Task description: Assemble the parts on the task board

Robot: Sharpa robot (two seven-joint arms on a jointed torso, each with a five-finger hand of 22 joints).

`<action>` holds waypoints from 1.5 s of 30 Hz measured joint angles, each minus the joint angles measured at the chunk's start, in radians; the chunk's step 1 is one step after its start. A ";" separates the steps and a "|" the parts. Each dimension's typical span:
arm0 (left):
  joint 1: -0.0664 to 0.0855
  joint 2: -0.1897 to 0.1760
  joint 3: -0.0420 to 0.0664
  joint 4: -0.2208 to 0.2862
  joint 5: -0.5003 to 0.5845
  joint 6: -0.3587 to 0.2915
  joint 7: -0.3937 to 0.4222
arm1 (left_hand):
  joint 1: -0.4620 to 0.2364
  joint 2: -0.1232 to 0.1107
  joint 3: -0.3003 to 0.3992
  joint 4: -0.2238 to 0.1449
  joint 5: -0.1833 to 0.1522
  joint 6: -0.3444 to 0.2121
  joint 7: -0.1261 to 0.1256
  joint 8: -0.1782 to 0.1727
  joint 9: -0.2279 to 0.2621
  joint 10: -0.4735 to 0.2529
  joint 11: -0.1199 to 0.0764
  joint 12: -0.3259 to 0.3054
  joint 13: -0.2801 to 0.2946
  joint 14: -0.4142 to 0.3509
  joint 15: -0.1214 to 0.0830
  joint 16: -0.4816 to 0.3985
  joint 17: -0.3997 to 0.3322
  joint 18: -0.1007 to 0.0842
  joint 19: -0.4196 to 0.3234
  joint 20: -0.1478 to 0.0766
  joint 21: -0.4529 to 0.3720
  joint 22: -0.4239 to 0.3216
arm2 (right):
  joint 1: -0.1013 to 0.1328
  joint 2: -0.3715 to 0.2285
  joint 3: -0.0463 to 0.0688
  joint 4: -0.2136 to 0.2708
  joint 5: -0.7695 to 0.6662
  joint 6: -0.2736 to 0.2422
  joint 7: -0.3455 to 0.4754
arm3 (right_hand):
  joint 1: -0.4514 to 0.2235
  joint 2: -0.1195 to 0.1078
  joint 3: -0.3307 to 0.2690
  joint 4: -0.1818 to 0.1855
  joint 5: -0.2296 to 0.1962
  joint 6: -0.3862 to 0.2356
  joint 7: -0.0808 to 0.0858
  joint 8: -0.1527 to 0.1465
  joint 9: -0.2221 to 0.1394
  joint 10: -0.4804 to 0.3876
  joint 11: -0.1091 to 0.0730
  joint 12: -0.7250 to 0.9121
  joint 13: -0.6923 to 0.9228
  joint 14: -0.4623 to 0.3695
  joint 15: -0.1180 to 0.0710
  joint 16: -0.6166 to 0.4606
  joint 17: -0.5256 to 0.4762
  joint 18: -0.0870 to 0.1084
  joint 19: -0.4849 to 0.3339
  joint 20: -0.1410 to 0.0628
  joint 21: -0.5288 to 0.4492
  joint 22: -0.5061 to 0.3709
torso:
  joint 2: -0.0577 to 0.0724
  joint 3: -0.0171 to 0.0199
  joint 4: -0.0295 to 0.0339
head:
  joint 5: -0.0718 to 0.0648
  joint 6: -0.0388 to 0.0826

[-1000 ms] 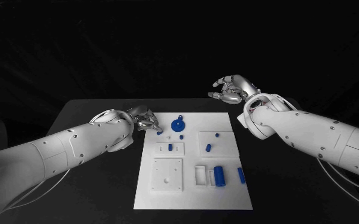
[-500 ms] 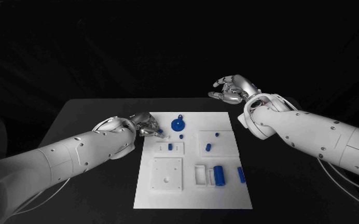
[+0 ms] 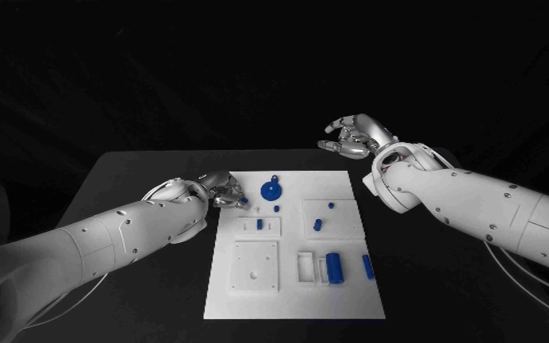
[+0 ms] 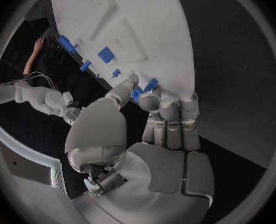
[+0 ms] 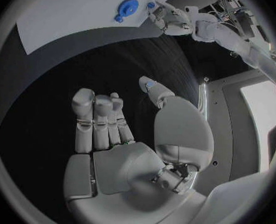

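1. Currently one white task board lies flat on the black bench, in the middle of it.
2. Blue parts visible on the board in the head view, seven counted: one round disc with a tab near the far edge, one small peg just behind the left pad, one short block on the left pad, two small pieces on the right pad (the second at its far edge), one thick cylinder by the white frames, one slim bar near the right edge.
3. White raised fixtures, five counted: one large square plate near left, one small left pad, one right pad, two open rectangular frames.
4. Left hand sits at the board's left edge, beside the disc. The left wrist view shows its thumb and fingertip open around one small blue part right at the board edge, other fingers straight and packed together.
5. Right hand is up behind the far right corner of the board, well apart from it, touching nothing. Fingers loosely curled and apart, palm empty in the right wrist view.
6. Right wrist view also catches the disc and the left hand at the board.
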 measured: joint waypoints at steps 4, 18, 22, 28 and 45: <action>0.000 0.003 0.000 -0.006 -0.002 0.001 0.000 | 0.027 0.037 0.000 -0.023 0.014 0.004 -0.004 0.003 0.002 0.000 0.000 0.000 -0.001 0.000 0.000 0.000 0.002 0.007 -0.004 0.004 0.000 0.003 | 0.000 0.000 0.000 0.000 0.000 0.000 0.000 | 0.000 0.000 0.000 0.000 0.000 0.000 0.000 0.000 0.000 0.000 0.000 0.004 0.000 0.000 0.000 0.000 0.000 0.000 0.000 0.000 0.000 0.000 | 0.000 0.0000 0.0000 | 0.000 0.000; 0.000 0.007 -0.001 -0.015 -0.018 0.002 -0.001 | 0.072 0.052 0.047 -0.027 -0.004 0.027 -0.006 0.021 -0.005 0.004 -0.004 0.000 -0.004 -0.001 0.001 0.000 0.004 0.006 -0.003 0.004 0.001 0.005 | -0.001 -0.001 0.000 0.000 0.000 0.001 0.000 | 0.000 0.000 0.000 0.000 0.000 0.001 0.003 0.000 0.000 0.000 0.000 0.004 -0.001 0.000 0.000 0.000 0.000 0.000 0.000 0.001 0.000 0.001 | 0.000 -0.0005 0.0003 | -0.002 -0.005; 0.000 0.007 -0.002 -0.015 -0.024 0.002 -0.001 | 0.080 0.053 0.051 -0.031 -0.004 0.037 -0.008 0.026 -0.011 0.004 -0.004 0.000 -0.005 -0.001 0.001 0.000 0.005 0.006 -0.003 0.004 0.004 0.005 | -0.001 -0.001 0.000 0.000 0.000 0.001 0.000 | 0.000 0.000 0.000 0.000 0.000 0.001 0.003 0.000 0.000 0.000 0.000 0.004 -0.001 0.000 0.000 0.000 0.000 0.000 0.001 0.002 0.000 0.001 | 0.000 -0.0006 0.0008 | -0.003 -0.006; 0.000 0.005 -0.003 -0.014 -0.028 0.001 0.001 | 0.093 0.066 0.060 -0.027 -0.004 0.071 -0.014 0.041 -0.011 0.007 -0.008 0.000 -0.005 0.000 -0.008 0.000 0.006 0.006 -0.003 0.004 0.004 0.008 | -0.001 -0.001 0.000 0.000 0.000 0.001 0.000 | 0.004 0.004 0.000 0.000 0.000 0.001 0.003 0.000 0.000 0.000 0.000 0.004 -0.001 0.000 0.000 0.000 0.000 0.000 0.000 0.003 0.000 0.001 | -0.001 -0.0006 0.0008 | -0.003 -0.006; -0.007 -0.020 -0.006 0.006 0.076 -0.002 0.037 | 0.092 0.117 0.117 -0.015 -0.023 0.103 -0.027 0.062 -0.010 0.007 -0.018 0.000 -0.005 -0.004 -0.012 0.004 0.011 -0.001 -0.011 0.007 0.008 0.010 | -0.003 0.000 0.000 0.010 -0.002 0.010 0.011 | 0.015 0.015 0.000 0.000 0.000 0.001 0.003 0.000 0.002 0.000 0.000 0.005 -0.004 0.000 0.000 0.000 0.001 0.000 0.004 0.001 0.000 0.000 | -0.001 0.0004 -0.0009 | 0.000 -0.003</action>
